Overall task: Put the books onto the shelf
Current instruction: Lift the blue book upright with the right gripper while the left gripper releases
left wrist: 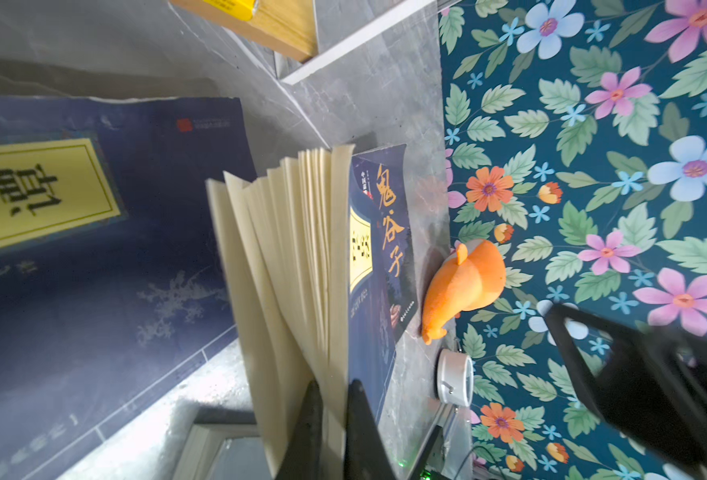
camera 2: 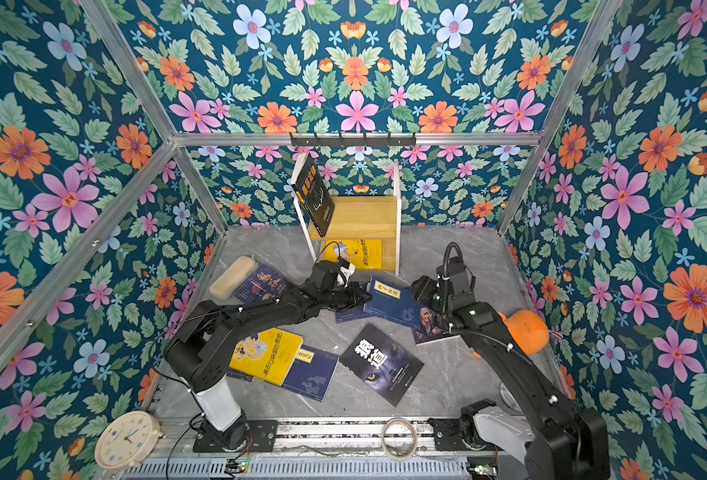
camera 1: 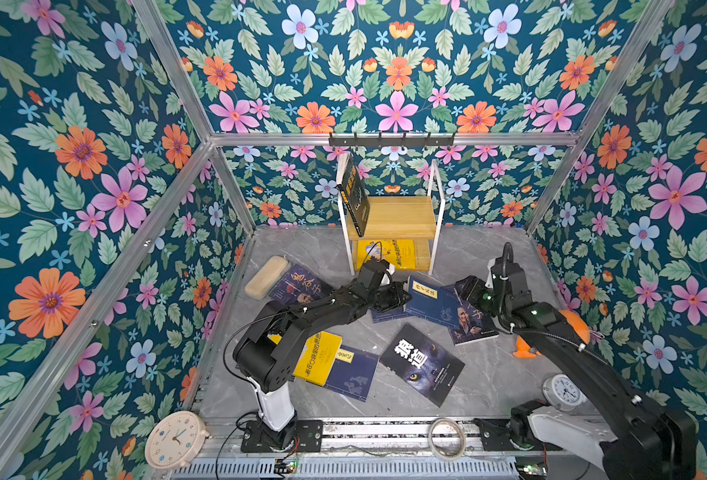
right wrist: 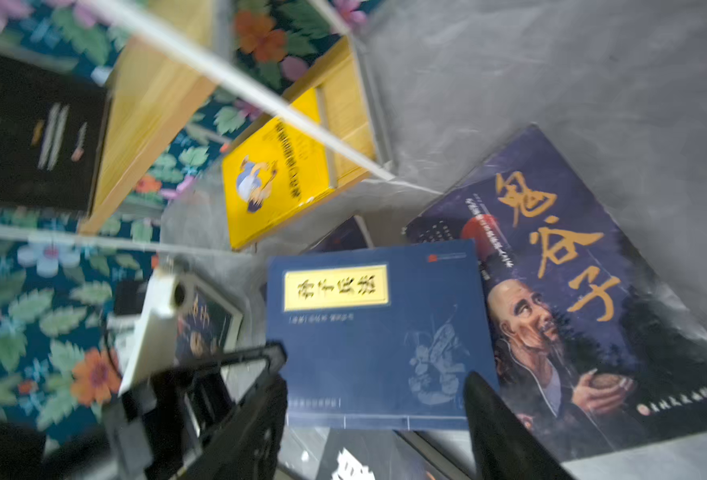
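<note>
**Front edge.** A cream wall clock [camera 1: 175,444], a tape roll [camera 1: 447,438] and a white alarm clock [camera 1: 563,390] lie along the near side of the grey table [camera 1: 489,374].

**Near zone.** Three books lie flat. The yellow cartoon book [camera 1: 318,363] overlaps a navy paperback [camera 1: 353,374]. The wolf-cover book [camera 1: 422,363] lies just beside them.

**Centre.**
- The left gripper [left wrist: 335,388] is clamped on the labelled navy book [camera 1: 430,303]. In the left wrist view its fingers [left wrist: 360,415] pinch the fanned page block, and the book is tipped up on that side.
- A second navy book [left wrist: 94,249] lies flat below it.
- The right gripper [right wrist: 376,399] has its jaws apart and grips nothing. It is positioned at the side of the labelled navy book opposite the left gripper. Whether it touches the book cannot be determined.
- The portrait book [camera 1: 472,322] lies flat, partly under the labelled navy book.
- An orange plush toy [left wrist: 464,282] lies near the right wall.
- On the left, a purple-cover book [camera 1: 297,284] lies flat with a beige case [camera 1: 266,276] over its corner.

**Far zone.** The shelf [camera 1: 397,216] stands at the back wall.
- Upper board: a dark book [camera 1: 353,195] stands on edge, leaning on the left frame.
- Lower board: a second yellow book [camera 1: 385,253] lies flat.
- A black hook rail [camera 1: 391,141] runs above.
</note>
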Robot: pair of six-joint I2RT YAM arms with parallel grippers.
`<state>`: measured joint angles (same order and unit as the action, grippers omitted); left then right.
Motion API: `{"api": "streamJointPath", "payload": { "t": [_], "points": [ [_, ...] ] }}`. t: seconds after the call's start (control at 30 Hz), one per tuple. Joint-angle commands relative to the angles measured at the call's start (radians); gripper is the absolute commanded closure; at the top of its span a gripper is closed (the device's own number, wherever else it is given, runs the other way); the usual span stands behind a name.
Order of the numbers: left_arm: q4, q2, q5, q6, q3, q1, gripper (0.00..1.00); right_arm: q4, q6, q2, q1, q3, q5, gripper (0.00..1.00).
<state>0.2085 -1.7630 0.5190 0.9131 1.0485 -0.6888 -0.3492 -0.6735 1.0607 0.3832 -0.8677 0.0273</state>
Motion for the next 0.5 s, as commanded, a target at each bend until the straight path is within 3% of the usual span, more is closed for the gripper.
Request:
{"api": "streamJointPath", "payload": {
  "t": [0.0, 0.13, 0.27, 0.37, 0.47],
  "points": [
    [0.035, 0.027, 0.022, 0.017, -0.004, 0.0, 1.0, -0.04, 0.394, -0.055, 0.127, 0.005, -0.154, 0.32],
    [0.037, 0.051, 0.033, 0.027, -0.004, 0.0, 1.0, -0.008, 0.734, -0.06, 0.274, 0.023, -0.205, 0.31],
    [0.048, 0.077, 0.041, 0.037, -0.011, 0.0, 1.0, -0.013, 0.94, -0.013, 0.377, 0.029, -0.278, 0.29],
    [0.046, 0.092, 0.05, 0.039, -0.01, 0.004, 1.0, -0.017, 1.022, 0.028, 0.42, 0.027, -0.362, 0.29],
    [0.052, 0.102, 0.053, 0.048, -0.014, 0.003, 1.0, 0.009, 1.056, 0.038, 0.42, 0.038, -0.366, 0.28]
  ]
}}
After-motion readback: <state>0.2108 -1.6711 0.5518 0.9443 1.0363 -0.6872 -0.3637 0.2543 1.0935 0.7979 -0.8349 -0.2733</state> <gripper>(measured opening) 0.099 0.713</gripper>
